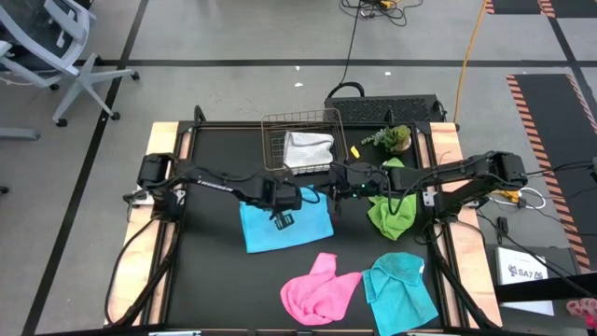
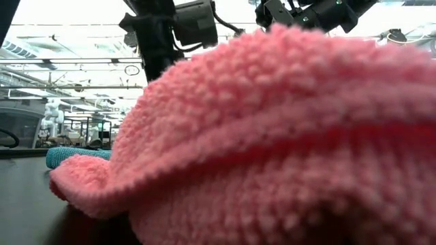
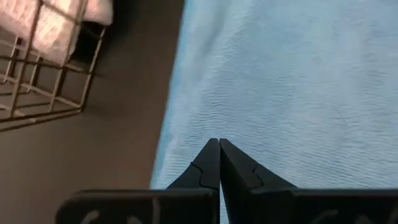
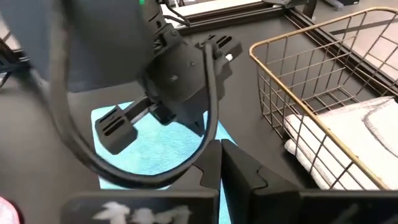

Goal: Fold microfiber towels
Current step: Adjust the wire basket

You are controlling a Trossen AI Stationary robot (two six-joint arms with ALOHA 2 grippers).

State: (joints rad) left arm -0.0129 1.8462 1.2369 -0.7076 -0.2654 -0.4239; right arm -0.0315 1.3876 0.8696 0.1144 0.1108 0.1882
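left gripper [image 3: 219,144]: fingers pressed together, tips on flat blue towel [image 1: 284,224], frame centre; whether any cloth is pinched, cannot tell
right gripper [image 4: 221,148]: closed, empty, just right of basket [image 1: 300,140]
other towels: pink [image 1: 319,287], cyan [image 1: 401,289] bottom; green [image 1: 392,210] right; white [image 1: 308,147] in basket
risk: pinch misses the fabric, fold fails; arms close, may collide

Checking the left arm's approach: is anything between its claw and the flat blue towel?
Nothing visible. The left claw, shut, points straight at the flat cyan-blue microfiber towel; the copper wire basket sits off to one side.
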